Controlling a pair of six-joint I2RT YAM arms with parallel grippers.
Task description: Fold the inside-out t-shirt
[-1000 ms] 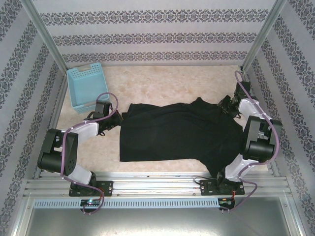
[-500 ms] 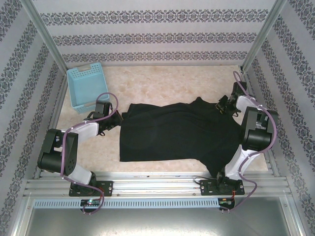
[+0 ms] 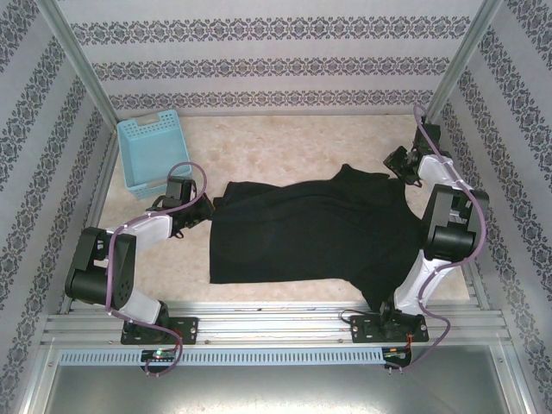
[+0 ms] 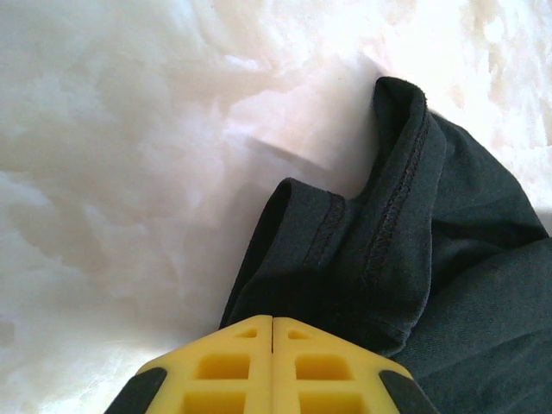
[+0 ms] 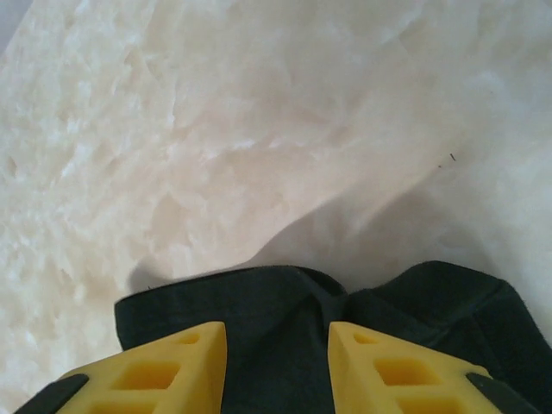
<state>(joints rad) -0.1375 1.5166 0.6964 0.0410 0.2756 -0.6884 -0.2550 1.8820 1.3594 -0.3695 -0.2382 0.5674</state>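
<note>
I'm working in a robot test cell in a lab, not a home. Patterned wallpaper panels box the scene in on three sides, held by bare aluminium posts at upper left and upper right. The tabletop is a marble-look sheet. Slotted aluminium rails along the bottom carry the left arm's base and the right arm's base.

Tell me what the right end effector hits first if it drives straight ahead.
Probably the t-shirt, whose bunched edge lies between the fingers of the open right end effector; beyond it, bare tabletop. Depth is unclear.
</note>
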